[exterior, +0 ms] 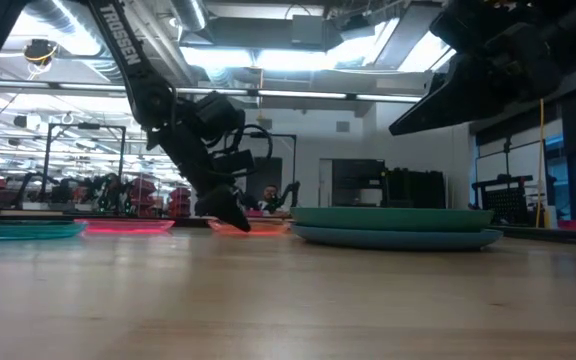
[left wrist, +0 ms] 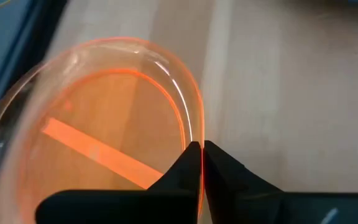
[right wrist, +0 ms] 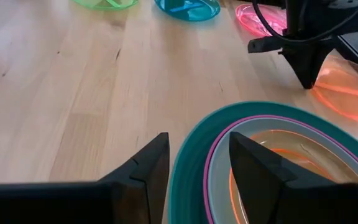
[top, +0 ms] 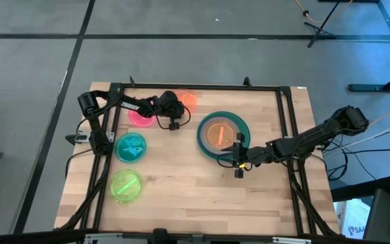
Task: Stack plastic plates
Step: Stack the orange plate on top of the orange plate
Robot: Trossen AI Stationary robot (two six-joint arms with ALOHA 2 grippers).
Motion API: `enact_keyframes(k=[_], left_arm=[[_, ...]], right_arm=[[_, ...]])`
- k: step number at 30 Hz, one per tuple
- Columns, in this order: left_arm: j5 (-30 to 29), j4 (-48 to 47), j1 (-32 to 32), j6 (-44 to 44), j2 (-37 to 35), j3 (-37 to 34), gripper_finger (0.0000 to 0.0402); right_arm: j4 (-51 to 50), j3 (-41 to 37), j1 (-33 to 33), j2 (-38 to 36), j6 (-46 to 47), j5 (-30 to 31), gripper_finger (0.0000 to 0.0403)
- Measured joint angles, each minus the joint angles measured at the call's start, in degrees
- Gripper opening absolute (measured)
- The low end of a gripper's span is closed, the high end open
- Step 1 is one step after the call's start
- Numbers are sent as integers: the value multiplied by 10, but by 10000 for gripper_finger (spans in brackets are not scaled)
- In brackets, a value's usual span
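Note:
A stack of plates (top: 223, 134) sits mid-table: blue at the bottom, then dark green (right wrist: 188, 155), magenta, grey-green, and a small orange one on top. Another small orange plate (left wrist: 104, 143) lies toward the far edge, with my left gripper (left wrist: 201, 149) shut on its rim. Pink (top: 139, 117), teal (top: 131, 147) and lime (top: 125, 186) small plates lie flat on the left side. My right gripper (right wrist: 197, 152) is open at the stack's near rim, one finger outside it and one above the plates. I see no touch there. My left gripper pinches the rim (left wrist: 196, 134) of the loose orange plate between its two fingertips. The fingers (exterior: 233, 212) point steeply down from above. The rest of the plate (exterior: 253, 228) sits low at the table; whether the held edge is raised, I cannot tell.
A dark frame (top: 286, 129) runs around the table's edges. Bare wood (top: 202, 196) spreads across the near half between the lime plate and the right arm. Cables trail off the table's right side.

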Motion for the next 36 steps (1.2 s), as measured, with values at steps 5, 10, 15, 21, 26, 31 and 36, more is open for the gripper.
enact_keyframes(k=[5, 10, 15, 21, 26, 31, 36], left_arm=[[-50, -7, -31, -6, -46, -1, 4], [-30, 9, -75, -25, -98, -1, 4], [91, 59, -129, -39, -107, -1, 2], [99, 146, -205, -39, -88, -1, 2], [96, 208, -239, -36, -60, 0, 2], [95, 290, -246, -36, -12, 0, 2], [96, 301, -243, -35, 46, 41, 2]], right_arm=[[0, 0, 0, 0, -7, 0, 156], [1, 0, 0, 0, -9, 0, 156], [5, 0, 0, 0, -9, 0, 156], [23, 1, 0, 0, -4, 23, 156], [38, 2, 1, -1, -12, 35, 156], [30, 31, 30, -10, -40, 72, 156], [21, 47, 64, -24, -67, 132, 156]])
